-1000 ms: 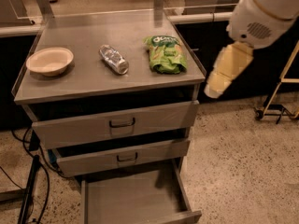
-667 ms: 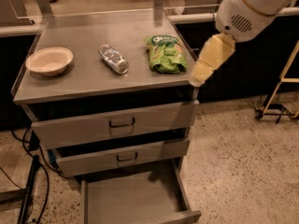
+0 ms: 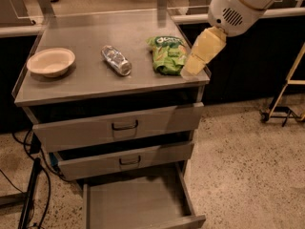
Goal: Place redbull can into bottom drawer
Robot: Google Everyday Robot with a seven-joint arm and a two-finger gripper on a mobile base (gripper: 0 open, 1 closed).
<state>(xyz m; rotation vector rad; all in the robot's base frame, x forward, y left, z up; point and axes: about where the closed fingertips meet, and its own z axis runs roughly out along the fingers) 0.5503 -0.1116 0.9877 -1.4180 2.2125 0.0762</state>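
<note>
On the cabinet top [image 3: 86, 87] one redbull can [image 3: 116, 60], one bowl [image 3: 50, 62] and one snack bag [image 3: 167, 54] are counted; three drawers [image 3: 119, 128] below it, one gripper [image 3: 189, 70] over its right edge.

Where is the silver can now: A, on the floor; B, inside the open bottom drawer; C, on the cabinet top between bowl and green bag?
C: the slim silver metal can lies on the grey metal cabinet top between the cream round bowl and the green snack bag; the yellowish tool hangs over the top's right edge beside the bag.
</note>
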